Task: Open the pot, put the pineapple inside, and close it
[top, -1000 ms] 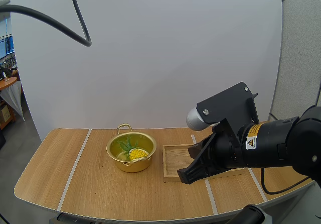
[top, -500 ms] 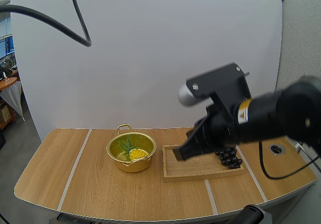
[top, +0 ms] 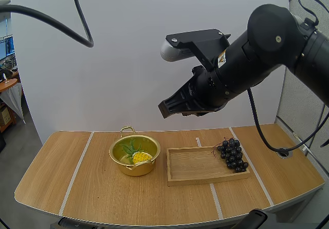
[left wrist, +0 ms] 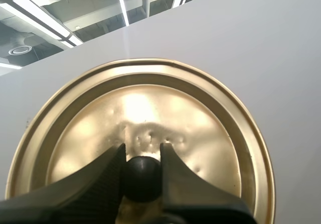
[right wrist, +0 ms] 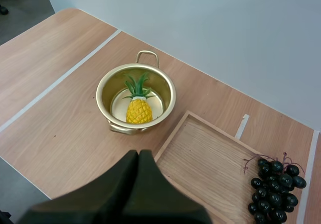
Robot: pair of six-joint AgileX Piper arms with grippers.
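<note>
Up at my left gripper point(left wrist: 142, 156), both fingers pinch the black knob point(left wrist: 142, 176) of the gold lid point(left wrist: 140, 108), held high above the table point(top: 97, 193). My right gripper point(right wrist: 138, 158) has its fingers pressed together on nothing, raised well over the wooden tray point(top: 193, 180). Down below, the pineapple point(right wrist: 139, 110) lies inside the open gold pot point(top: 134, 169). It has a yellow, diamond-scored body, and from the high view its green crown points toward 11 o'clock. The pot sits at the tray's 9 o'clock, just beside its edge but apart. Grapes point(top: 232, 154) lie at the tray's 3 o'clock end. Bare wood runs from the pot toward 9 o'clock, out to the table's rounded edge.
</note>
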